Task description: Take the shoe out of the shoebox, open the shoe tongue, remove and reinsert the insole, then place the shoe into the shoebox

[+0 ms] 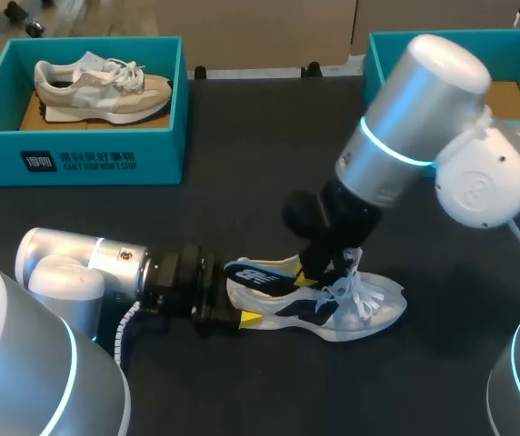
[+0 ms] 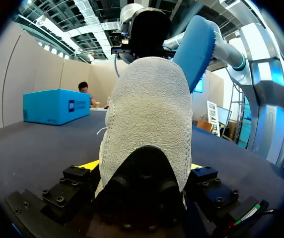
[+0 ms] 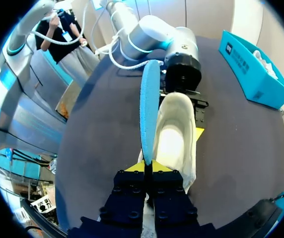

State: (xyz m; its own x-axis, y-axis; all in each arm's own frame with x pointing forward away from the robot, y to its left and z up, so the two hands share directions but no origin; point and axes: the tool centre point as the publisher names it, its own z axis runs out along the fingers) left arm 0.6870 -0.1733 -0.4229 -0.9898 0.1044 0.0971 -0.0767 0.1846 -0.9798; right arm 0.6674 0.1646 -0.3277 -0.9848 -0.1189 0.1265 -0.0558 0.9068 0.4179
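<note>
Blue insole pinched in right claw — left claw tight on shoe.

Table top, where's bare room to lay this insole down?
Bare tabletop: between the left shoebox and right shoebox; the strip between the left shoebox and the left arm; the near side of the shoe. Crowded at the shoe, where the left end effector grips its heel and the right end effector the insole.

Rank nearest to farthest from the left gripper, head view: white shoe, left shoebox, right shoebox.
1. White shoe, its heel in the left gripper.
2. Left shoebox, back left.
3. Right shoebox, back right.
</note>
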